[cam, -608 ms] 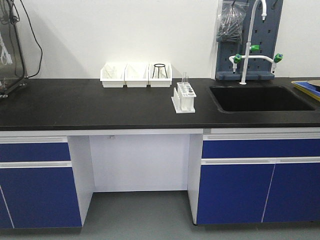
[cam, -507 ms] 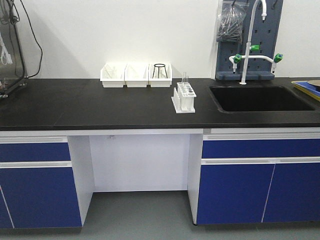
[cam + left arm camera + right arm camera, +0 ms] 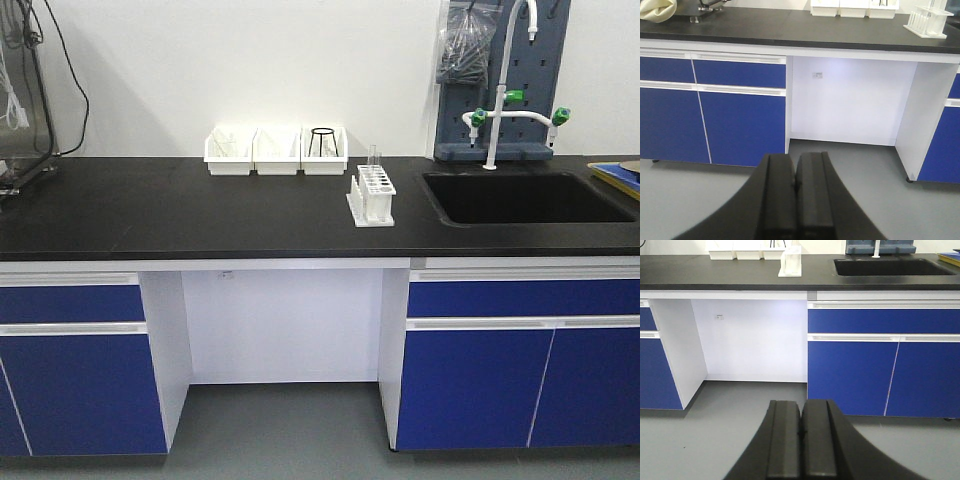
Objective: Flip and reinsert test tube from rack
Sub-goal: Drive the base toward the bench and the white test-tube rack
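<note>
the risk lies mostly in the tube itself: the test tube (image 3: 372,154) is thin clear glass, faint against the white wall, so a gripper could misjudge its position and knock it or tip the light rack (image 3: 371,196), which sits on the black table (image 3: 200,210) right of centre in the front view, near the sink (image 3: 525,197). a tube that slips during the flip could roll toward that basin or break on the table. a skewed reinsertion could jam the tube against the top plate of holes. the tube stands in a rear hole of the rack, its long axis vertical, its top poking above the plate toward the upper edge of the frame. at this size it cannot be told which end is up. the left gripper (image 3: 795,200) and the right gripper (image 3: 801,440) both sit at the bottom of their wrist views with pads pressed together and nothing between them, low before the blue cabinets and well apart from the rack, so a long reach adds room for error.
</note>
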Robot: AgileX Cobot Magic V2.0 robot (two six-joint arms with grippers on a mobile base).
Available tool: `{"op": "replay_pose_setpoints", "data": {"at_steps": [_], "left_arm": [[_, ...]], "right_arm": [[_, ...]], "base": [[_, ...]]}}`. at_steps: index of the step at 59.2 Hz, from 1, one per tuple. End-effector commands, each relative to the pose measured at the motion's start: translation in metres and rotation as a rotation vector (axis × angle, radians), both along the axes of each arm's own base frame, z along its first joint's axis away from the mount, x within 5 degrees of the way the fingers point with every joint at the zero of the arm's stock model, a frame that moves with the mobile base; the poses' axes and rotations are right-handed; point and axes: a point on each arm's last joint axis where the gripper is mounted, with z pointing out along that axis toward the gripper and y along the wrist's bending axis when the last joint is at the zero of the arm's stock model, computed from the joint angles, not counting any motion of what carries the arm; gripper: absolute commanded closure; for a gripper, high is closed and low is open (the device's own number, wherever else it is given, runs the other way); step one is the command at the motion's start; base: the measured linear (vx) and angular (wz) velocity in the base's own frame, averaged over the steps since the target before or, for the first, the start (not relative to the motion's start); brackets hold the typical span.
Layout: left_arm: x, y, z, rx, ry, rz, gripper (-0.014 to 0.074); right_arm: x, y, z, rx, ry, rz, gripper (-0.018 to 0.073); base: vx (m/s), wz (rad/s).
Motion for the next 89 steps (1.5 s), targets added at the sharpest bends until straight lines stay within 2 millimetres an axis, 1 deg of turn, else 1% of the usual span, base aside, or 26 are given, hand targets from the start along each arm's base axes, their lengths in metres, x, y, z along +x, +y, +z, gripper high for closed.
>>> {"op": "replay_pose_setpoints", "data": {"at_steps": [1, 40, 69, 89], "left_arm": [[0.0005, -0.0009, 0.007, 0.002, -0.089, -0.013, 0.0603], [0.0006, -0.0032, 0.007, 0.001, -0.089, -0.055, 0.0603], [0.0006, -0.0032, 0.007, 0.001, -0.089, -0.055, 0.0603], [0.0006, -0.0032, 0.007, 0.001, -0.089, -0.055, 0.0603]], "right_arm": [[0.0007, -0.0002, 0.0072, -0.001, -0.089, -0.004, 0.0571], [0.0007, -0.0002, 0.0073, -0.001, -0.09, -0.003, 0.0571], [0.0007, -0.0002, 0.0073, -0.001, -0.09, -0.003, 0.0571], [0.0007, -0.0002, 0.0073, -0.001, -0.09, -0.003, 0.0571]], "base": [[0.01, 0.04], [0.07, -0.02], [0.32, 0.07], [0.39, -0.08]]}}
